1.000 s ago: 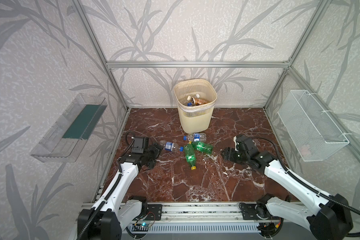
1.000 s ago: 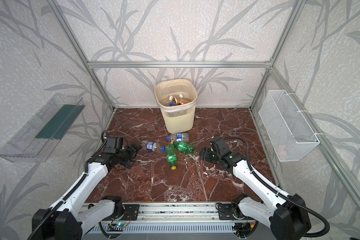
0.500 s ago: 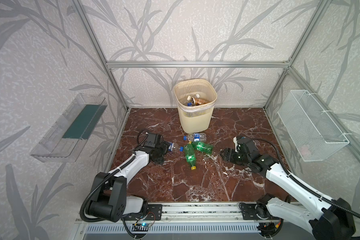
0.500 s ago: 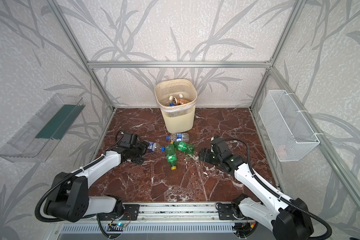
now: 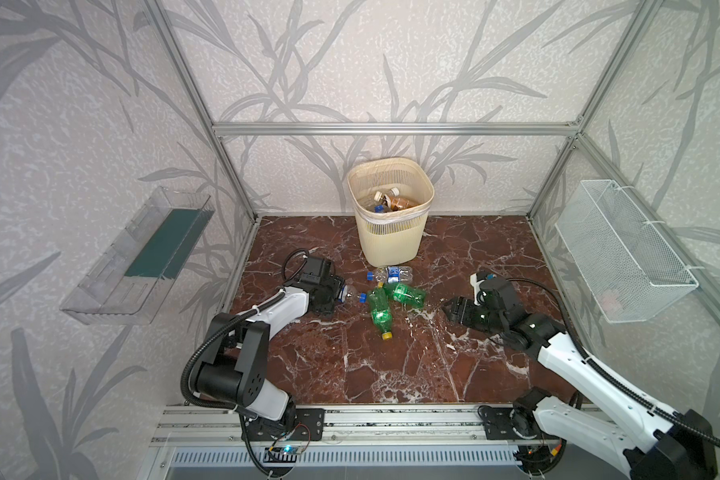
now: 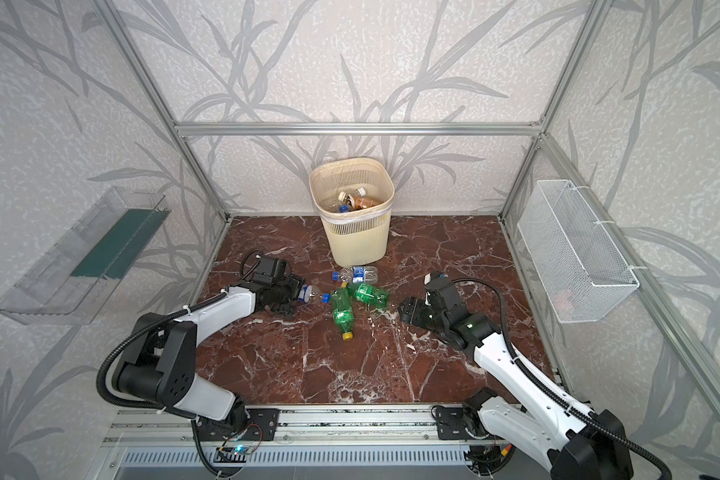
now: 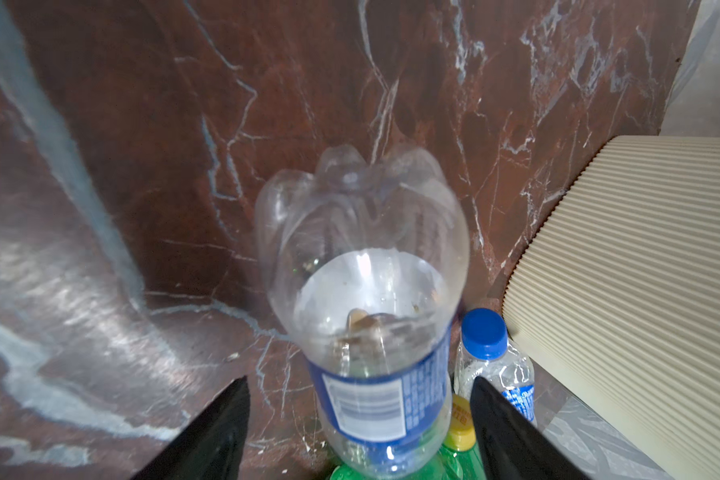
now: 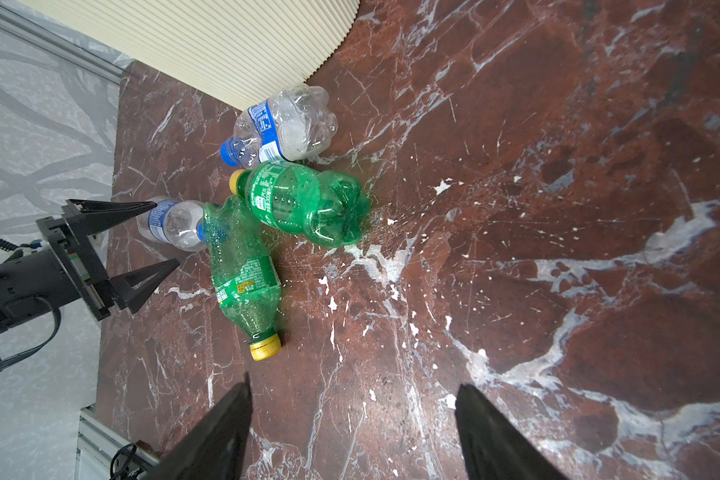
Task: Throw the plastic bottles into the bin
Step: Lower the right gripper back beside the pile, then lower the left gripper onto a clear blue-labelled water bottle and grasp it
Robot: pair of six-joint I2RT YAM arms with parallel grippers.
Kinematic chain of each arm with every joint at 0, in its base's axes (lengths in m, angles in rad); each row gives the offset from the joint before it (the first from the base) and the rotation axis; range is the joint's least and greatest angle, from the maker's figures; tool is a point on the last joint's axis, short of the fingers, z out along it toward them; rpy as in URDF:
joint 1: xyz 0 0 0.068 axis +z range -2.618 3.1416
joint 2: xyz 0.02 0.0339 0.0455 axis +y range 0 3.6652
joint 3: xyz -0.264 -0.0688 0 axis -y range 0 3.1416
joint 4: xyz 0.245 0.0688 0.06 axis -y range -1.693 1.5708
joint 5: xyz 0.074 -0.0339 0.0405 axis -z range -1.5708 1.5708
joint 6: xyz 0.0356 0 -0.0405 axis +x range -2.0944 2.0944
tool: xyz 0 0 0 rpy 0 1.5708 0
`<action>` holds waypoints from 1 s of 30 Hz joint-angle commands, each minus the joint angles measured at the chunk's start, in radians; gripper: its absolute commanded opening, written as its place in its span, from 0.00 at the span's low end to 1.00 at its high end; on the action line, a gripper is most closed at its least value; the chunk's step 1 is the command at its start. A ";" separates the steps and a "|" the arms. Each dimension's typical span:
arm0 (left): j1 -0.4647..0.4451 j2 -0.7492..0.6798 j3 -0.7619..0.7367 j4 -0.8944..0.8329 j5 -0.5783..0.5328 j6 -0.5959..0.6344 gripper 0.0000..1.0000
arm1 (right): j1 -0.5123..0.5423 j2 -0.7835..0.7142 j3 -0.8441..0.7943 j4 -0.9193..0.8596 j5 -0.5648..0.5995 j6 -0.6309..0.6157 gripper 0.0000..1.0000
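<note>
Brought in from the left edge of the table (image 5: 391, 374) within the last second, and now straddling the clear blue-labelled bottle (image 7: 375, 291) with the left gripper (image 7: 358, 382), left of the table's centre. Narrowed the jaws, yet not clamped: still a gap to see on each side of the bottle in the left wrist view, so nothing held so far. Seems to rest cap-first against the nearer green bottle (image 5: 380, 309), though too small in a top view to be sure. Hardly moved the right gripper (image 8: 354, 386): spread wide, empty, low over the table right of centre, facing the second green bottle (image 5: 406, 294). Against the foot of the bin (image 5: 391, 241), at the middle of the far edge, a second clear bottle (image 5: 391, 274). Inside, several binned bottles (image 5: 391, 201) already. Means one pick nearly made: finish closing, lift, carry over the rim. Leaves three on the table.
</note>
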 commanded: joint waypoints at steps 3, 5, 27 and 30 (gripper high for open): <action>-0.005 0.052 0.048 -0.015 -0.003 0.032 0.79 | 0.004 -0.012 -0.009 -0.012 -0.001 -0.012 0.77; -0.005 0.059 0.036 -0.014 -0.007 0.041 0.75 | 0.004 -0.012 -0.011 -0.010 0.000 -0.014 0.77; 0.022 -0.262 -0.156 -0.385 0.000 0.457 0.59 | 0.005 0.063 0.015 0.040 -0.029 -0.023 0.71; 0.021 -0.324 -0.192 -0.433 0.015 0.497 0.62 | 0.008 0.079 0.024 0.047 -0.030 -0.025 0.71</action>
